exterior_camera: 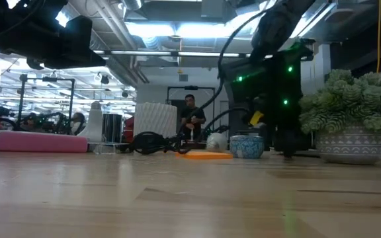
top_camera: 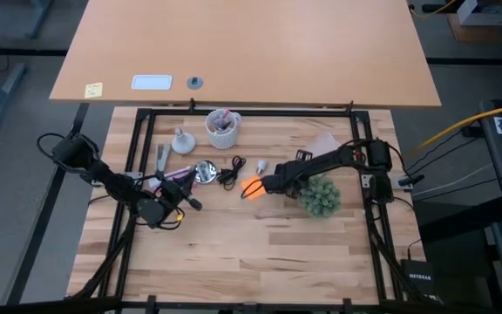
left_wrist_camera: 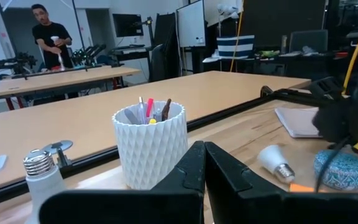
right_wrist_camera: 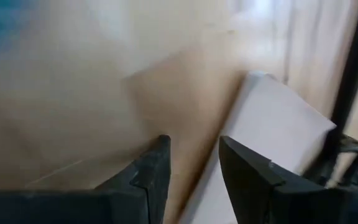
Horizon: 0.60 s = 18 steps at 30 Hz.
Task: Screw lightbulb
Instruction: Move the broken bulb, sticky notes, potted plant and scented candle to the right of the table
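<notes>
The lightbulb (top_camera: 260, 166) lies on its side on the wooden table, right of the silver socket (top_camera: 205, 171) and its black cord (top_camera: 230, 174). It also shows in the left wrist view (left_wrist_camera: 272, 160), its greyish base toward the near side. My left gripper (top_camera: 188, 201) is shut and empty, near-left of the socket, and its fingers (left_wrist_camera: 194, 171) point toward the cup of pens (left_wrist_camera: 149, 146). My right gripper (top_camera: 268, 185) is open and empty beside the orange sticky note (top_camera: 251, 188), to the right of the bulb. Its fingers (right_wrist_camera: 151, 168) show over the table and the edge of the white pad.
A potted plant (top_camera: 319, 197) stands under the right arm and a blue round dish (left_wrist_camera: 340, 169) lies by it. A white pad (top_camera: 322, 143) lies at the far right. A white piece with a metal thread on top (left_wrist_camera: 41, 177) stands left of the cup. A pink thing (exterior_camera: 35, 141) lies by the left gripper.
</notes>
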Motion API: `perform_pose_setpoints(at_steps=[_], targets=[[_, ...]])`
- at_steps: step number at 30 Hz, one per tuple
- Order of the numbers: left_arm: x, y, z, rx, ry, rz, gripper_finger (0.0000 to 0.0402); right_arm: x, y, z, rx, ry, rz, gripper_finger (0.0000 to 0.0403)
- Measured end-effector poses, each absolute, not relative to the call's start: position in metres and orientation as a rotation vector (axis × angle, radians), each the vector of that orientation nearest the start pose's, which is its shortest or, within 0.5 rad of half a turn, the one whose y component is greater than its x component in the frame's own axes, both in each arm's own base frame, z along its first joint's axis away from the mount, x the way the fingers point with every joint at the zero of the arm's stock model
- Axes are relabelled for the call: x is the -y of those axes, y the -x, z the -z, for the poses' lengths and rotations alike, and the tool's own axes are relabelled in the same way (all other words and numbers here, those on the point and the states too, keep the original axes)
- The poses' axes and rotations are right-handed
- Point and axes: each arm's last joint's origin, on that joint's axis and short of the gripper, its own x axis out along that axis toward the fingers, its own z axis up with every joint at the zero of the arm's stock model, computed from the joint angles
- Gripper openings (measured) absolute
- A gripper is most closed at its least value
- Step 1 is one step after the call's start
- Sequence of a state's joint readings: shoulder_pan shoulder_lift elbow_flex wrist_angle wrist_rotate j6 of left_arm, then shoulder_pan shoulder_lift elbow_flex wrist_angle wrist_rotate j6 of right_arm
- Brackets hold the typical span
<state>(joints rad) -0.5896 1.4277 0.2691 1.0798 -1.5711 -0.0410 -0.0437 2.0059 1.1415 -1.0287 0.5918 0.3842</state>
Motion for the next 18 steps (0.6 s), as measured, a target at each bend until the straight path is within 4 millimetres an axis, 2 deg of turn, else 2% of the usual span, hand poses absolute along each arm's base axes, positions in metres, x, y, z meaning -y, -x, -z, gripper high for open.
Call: perform_pose_setpoints(at_steps=[4, 7, 11, 18], targets=[[0.089, -0.185, -0.159, -0.018, -0.034, -0.981, 0.0000, 0.040, -0.310, -0.117, -1.687, 0.372, 0.772, 0.0143], [0.089, -0.185, -0.159, -0.015, -0.028, -0.981, 0.0000, 0.053, -0.314, -0.130, -1.653, 0.446, 0.808, 0.0143], [0.089, -0.185, -0.159, -0.014, -0.025, -0.981, 0.0000, 0.078, -0.309, -0.134, -1.702, 0.421, 0.825, 0.0143], [0.089, -0.185, -0.160, -0.008, -0.016, -0.981, 0.0000, 0.125, -0.293, -0.141, -1.755, 0.443, 0.961, 0.0143]])
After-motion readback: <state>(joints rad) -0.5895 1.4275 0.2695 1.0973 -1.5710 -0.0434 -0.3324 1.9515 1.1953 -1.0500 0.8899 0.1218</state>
